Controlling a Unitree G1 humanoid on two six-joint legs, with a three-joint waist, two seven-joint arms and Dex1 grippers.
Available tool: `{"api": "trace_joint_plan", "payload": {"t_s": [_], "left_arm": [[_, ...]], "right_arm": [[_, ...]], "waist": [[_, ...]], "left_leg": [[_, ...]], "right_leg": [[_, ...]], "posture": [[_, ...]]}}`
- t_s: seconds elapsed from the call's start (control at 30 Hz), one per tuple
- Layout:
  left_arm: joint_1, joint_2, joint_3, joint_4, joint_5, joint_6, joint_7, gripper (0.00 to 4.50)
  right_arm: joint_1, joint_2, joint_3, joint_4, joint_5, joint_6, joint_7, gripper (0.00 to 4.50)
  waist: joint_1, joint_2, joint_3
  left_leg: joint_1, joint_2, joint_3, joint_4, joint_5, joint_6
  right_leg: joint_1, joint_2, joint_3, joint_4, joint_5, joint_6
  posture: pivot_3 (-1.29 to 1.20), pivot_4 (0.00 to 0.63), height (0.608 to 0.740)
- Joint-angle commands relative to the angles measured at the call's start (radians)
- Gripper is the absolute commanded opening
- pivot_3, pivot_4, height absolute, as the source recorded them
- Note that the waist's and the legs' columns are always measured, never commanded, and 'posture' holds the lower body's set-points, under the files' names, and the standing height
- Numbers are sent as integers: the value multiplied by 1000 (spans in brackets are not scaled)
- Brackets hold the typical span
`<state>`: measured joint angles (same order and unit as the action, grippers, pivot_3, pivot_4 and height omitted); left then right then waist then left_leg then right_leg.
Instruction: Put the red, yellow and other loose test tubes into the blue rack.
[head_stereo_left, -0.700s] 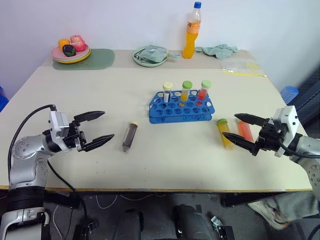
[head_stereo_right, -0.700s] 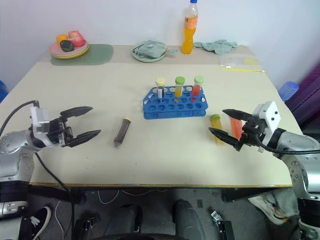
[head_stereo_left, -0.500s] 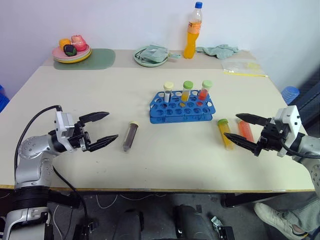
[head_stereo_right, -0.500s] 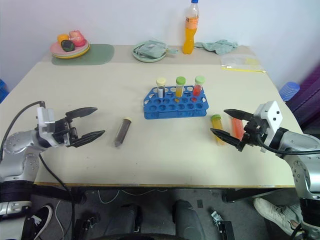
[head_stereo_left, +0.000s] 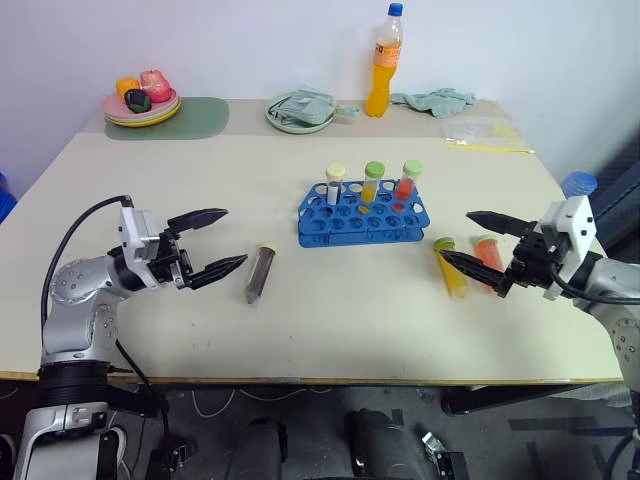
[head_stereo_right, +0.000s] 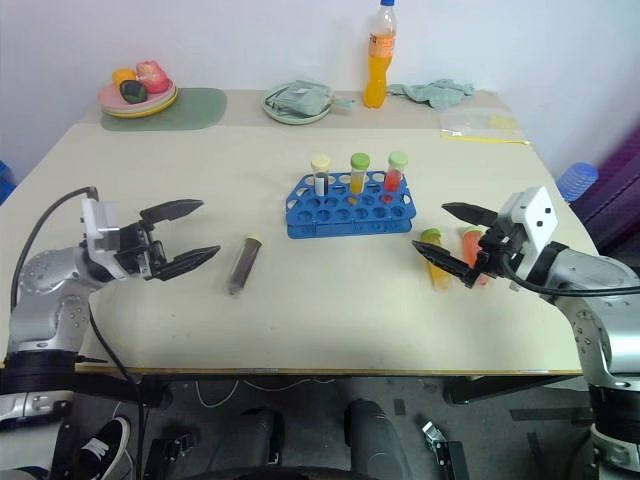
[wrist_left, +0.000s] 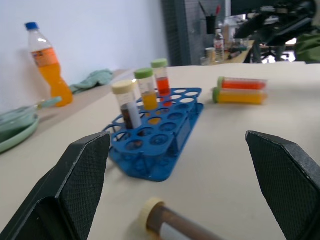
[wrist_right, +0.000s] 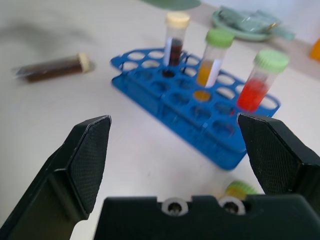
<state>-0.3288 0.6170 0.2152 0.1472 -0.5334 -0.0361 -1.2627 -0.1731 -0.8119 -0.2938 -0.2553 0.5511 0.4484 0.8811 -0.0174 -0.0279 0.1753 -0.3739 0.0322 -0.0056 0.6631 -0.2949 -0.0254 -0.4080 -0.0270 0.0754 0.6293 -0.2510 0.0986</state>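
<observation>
Both arms are poised over the table (head_stereo_left: 150, 160), and the risks are easy to spot. The blue rack (head_stereo_left: 364, 213) already carries three upright tubes along its far row, and it looks light; a tube poked in at a slant could snag a hole's edge and shove or tip the whole rack. The loose tubes are round and lie flat, so a pinch that lands off-centre could send one rolling off.

On the right of the rack, the yellow tube (head_stereo_left: 450, 267) and the red-orange tube (head_stereo_left: 487, 257) lie side by side, a small gap between them, green caps pointing towards the rack. That closeness is the trap: a finger coming down between them may nudge the neighbour, or the grip may take both at once.

The right gripper (head_stereo_left: 482, 252) hangs with its fingers spread wide, right over that pair, one finger crossing in front of the yellow tube, the other reaching towards the rack's right end. No contact that I can make out.

Over on the rack's left, the dark brownish tube (head_stereo_left: 260, 272) lies alone, pale cap towards the far side of the table. The left gripper (head_stereo_left: 213, 243) sits further left still, splayed fully open, tips aimed at the tube, near it but clearly apart. Its wrist view shows the cap just ahead between the fingers, rack beyond.
</observation>
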Motion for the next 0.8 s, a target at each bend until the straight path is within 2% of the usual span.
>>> {"api": "trace_joint_plan", "payload": {"t_s": [0.03, 0.27, 0.37, 0.47, 0.6, 0.7, 0.8], "left_arm": [[-22, 9, -7, -17, -6, 5, -9, 4436], [-108, 5, -32, 46, 1, 6, -38, 4436], [-114, -3, -39, 56, 2, 1, -42, 4436], [-105, -19, -52, 44, 2, 2, -41, 4436], [-92, -38, -65, 28, 7, 0, -43, 4436], [-88, -52, -72, 19, 7, -2, -33, 4436], [-81, -66, -79, 16, 13, -11, -25, 4436]], "right_arm": [[-15, -5, -8, -55, 3, 61, -65, 4500], [-48, 10, -30, -54, 8, 150, -170, 4500], [-66, -2, -29, -46, 42, 308, -238, 4500], [-84, -51, 6, -35, -13, 444, -312, 4500], [-272, -76, -21, 171, -28, 622, -404, 4500], [-412, -111, 54, 308, -72, 815, -454, 4500], [-506, -100, 97, 401, -88, 894, -455, 4500]], "waist": [[1, 0, 0], [4, 0, 0], [-1, 0, 0], [1, 0, 0], [-2, 1, 0], [-2, 1, 0], [0, 1, 0]], "left_leg": [[0, 0, 0, 0, 0, 0], [-1, -1, 0, 0, 0, 0], [0, 0, 0, 0, 0, 0], [0, 0, 0, 0, 0, 0], [-1, -1, 1, 0, 0, 0], [-1, 0, 2, 0, 0, 0], [-1, 0, 1, -2, 0, 1]], "right_leg": [[0, 0, 0, 0, 0, 0], [0, 0, 0, -1, 0, 0], [0, 0, 0, 0, 0, 0], [0, 0, 0, 0, 0, 0], [-1, -1, 1, -1, 0, -1], [-2, -1, 2, 0, 0, -1], [-2, 0, 1, -1, 0, -1]], "posture": [[0, 150, 740], [0, 150, 740], [0, 150, 740], [0, 150, 740], [0, 150, 740], [0, 150, 740], [0, 150, 740]]}}
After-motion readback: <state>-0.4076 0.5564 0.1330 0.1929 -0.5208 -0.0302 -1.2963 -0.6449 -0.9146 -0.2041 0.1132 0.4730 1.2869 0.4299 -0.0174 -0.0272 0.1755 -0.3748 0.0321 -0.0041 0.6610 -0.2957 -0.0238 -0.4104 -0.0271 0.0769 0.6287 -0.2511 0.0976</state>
